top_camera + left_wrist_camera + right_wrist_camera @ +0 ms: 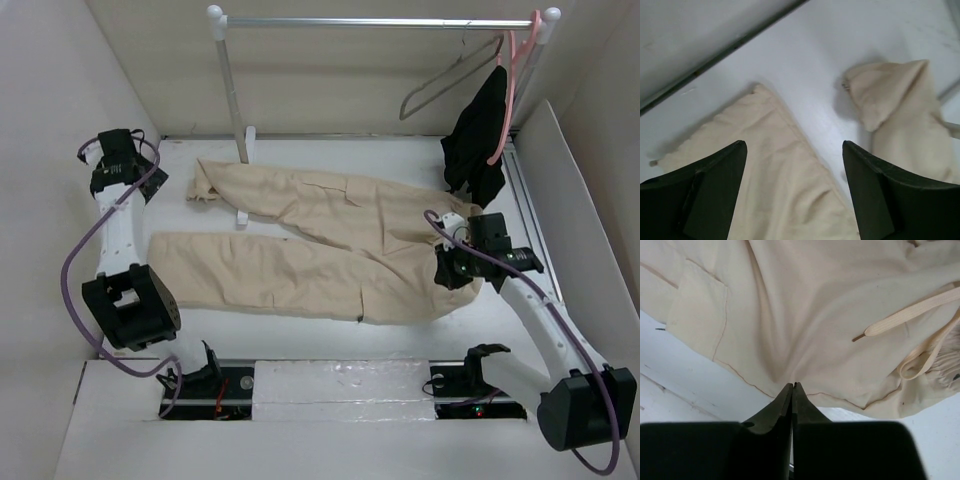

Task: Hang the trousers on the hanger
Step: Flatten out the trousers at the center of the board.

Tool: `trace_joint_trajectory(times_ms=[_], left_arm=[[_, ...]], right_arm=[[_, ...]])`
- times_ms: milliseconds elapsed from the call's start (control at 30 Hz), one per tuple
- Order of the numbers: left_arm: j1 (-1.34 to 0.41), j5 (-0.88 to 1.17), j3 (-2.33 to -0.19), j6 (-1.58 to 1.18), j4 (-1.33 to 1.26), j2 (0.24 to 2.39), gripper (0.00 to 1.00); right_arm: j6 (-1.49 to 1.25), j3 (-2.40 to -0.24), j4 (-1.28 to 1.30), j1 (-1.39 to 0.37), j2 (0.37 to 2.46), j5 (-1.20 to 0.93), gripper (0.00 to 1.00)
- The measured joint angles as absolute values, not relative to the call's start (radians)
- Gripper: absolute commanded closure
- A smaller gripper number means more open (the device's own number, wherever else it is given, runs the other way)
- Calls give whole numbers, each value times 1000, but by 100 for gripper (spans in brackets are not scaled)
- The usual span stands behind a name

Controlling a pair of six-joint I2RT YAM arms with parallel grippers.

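The beige trousers point(320, 240) lie spread flat on the white table, legs to the left and waist to the right. My left gripper point(120, 165) hovers open over the leg ends; in the left wrist view point(794, 147) one hem point(775, 165) lies below its spread fingers, apart from them. My right gripper point(445, 268) is at the waist end. In the right wrist view point(792, 385) its jaws are shut and empty above a smooth seamed edge of the trousers point(815, 315), near the drawstring point(910, 315). The grey wire hanger point(452, 70) hangs on the rail at the back right.
A clothes rail point(380, 22) spans the back; its left post point(232, 90) stands on a foot beside the upper trouser leg. A pink hanger point(512, 75) holding a black garment point(480, 130) hangs at the rail's right end. White walls enclose the table.
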State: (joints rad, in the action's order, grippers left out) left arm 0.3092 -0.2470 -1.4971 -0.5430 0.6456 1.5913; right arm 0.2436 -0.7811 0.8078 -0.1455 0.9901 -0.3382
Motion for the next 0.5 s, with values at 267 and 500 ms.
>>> trace_joint_trajectory(times_ms=[267,500], left_arm=[[216,-20,-1513,-602,527,1725,33],[149,49,-1519,-669,502,1899,40]], right_arm=[[241,-785,721,-215,1042,-338,62],[231,-785,675,-268,1069,-337,53]])
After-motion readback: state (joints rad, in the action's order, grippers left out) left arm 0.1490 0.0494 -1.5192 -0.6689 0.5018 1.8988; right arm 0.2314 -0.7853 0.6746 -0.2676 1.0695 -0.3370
